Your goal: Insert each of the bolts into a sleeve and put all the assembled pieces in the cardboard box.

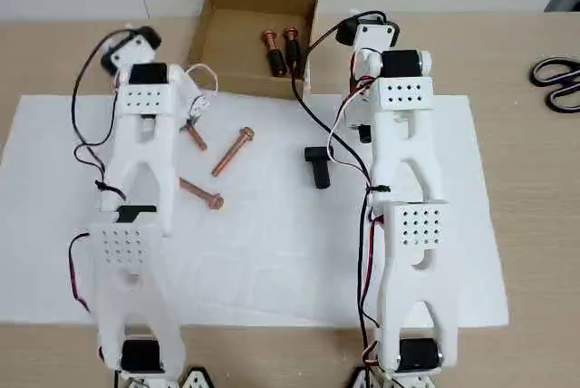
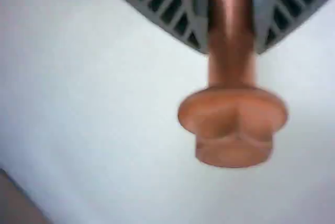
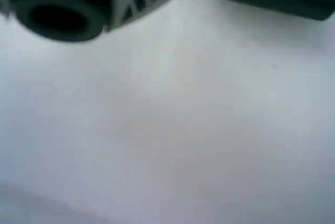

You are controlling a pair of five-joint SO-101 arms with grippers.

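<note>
Already two pieces (image 1: 281,51) in box (image 1: 210,36); left tool (image 2: 231,30) round bolt (image 2: 233,124), right tool (image 3: 73,1) round sleeve (image 3: 52,22).

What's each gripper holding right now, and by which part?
The left gripper clamps a copper bolt by its shank, with the head hanging free. The right gripper seems to hold a black sleeve by its side wall, with the open end exposed.

I record two assembled pieces (image 1: 274,53) side by side in the open cardboard box (image 1: 231,39). Two copper bolts (image 1: 234,152) lie loose outside it. A third bolt (image 2: 233,124) is clamped in the left gripper (image 1: 193,125). One black sleeve (image 1: 317,168) lies flat; another sleeve (image 3: 52,17) sits in the right gripper (image 1: 362,130).
</note>
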